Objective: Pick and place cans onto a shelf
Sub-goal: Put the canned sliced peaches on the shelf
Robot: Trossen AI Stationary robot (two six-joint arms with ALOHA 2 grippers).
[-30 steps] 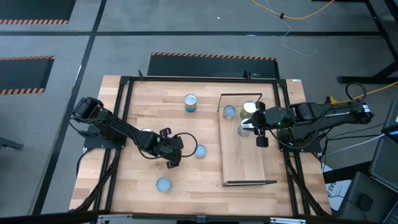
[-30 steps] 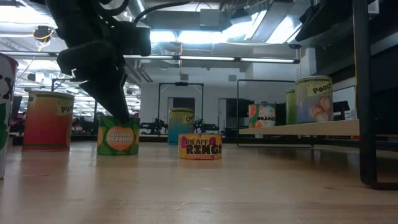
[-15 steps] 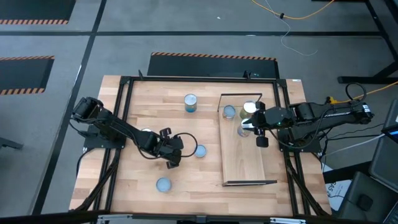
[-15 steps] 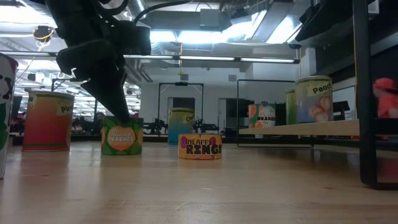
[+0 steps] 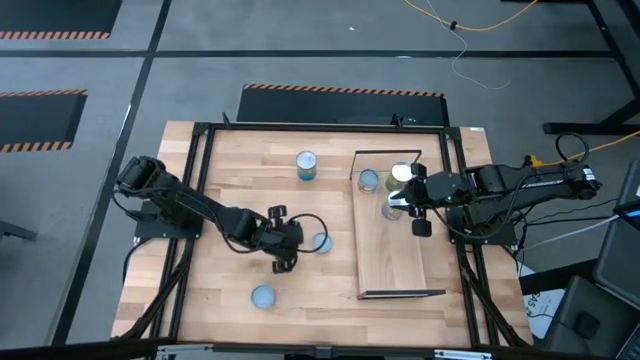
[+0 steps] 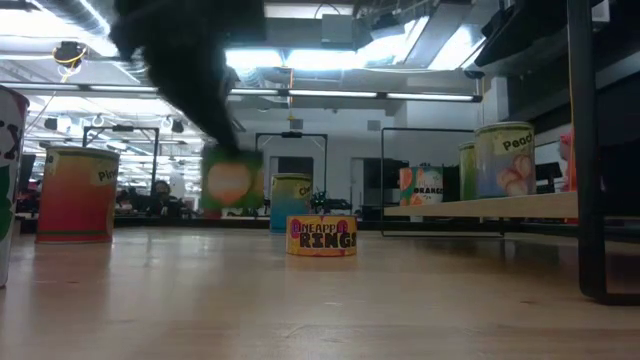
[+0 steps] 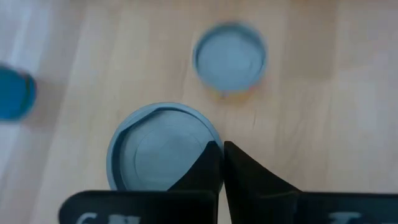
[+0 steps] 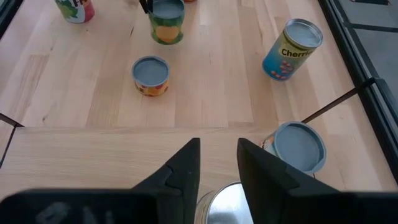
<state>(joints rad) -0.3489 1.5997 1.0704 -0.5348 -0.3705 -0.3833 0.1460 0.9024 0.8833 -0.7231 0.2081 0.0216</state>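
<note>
Around my workspace: planked tabletop [image 5: 230,165], grey floor, cables.
My tabletop is pale wood, edged by a dark metal frame [image 5: 320,127]. Beyond its far edge lies a dark mat [image 5: 340,104] trimmed with orange-and-black hazard tape [image 5: 343,91]; similar striped tape [image 5: 42,94] marks the grey floor [image 5: 300,45] off to my left. A yellow cable [image 5: 470,24] and a white cable [image 5: 490,72] trail across the floor. Level across the tabletop I see a room with ceiling lights [image 6: 300,58].

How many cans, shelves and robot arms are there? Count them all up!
Small round metal cans: 8, counting the green-labelled can held by the left gripper
Long pale-wood shelf: 1
Dark robot arms: 2
Total: 11
</note>
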